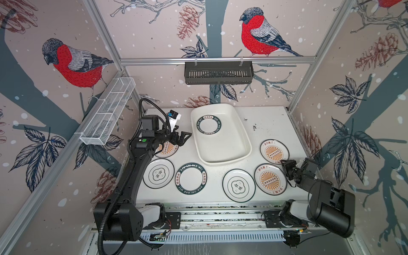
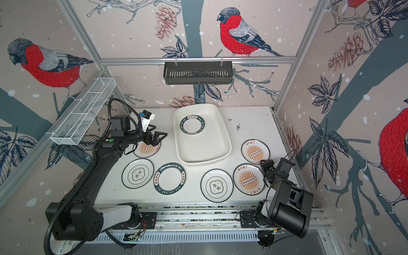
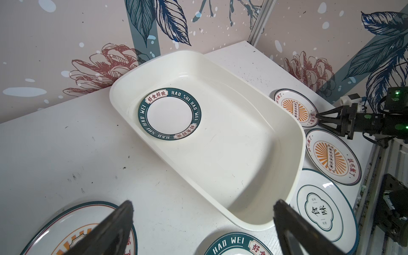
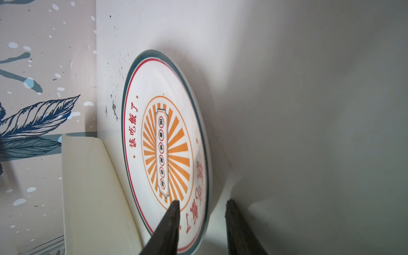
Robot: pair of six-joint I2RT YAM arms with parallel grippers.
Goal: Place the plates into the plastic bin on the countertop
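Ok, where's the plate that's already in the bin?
In both top views the green-rimmed plate lies flat in the far left part of the plastic bin, just right of the open left gripper.

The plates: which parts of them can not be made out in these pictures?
- Left sunburst plate: in both top views the left gripper and its arm cover most of it.
- Near lettered plate: cut off by the left wrist view's edge.
- Right gripper at the rear-right sunburst plate: contact of its jaws with the rim is unclear in every view.
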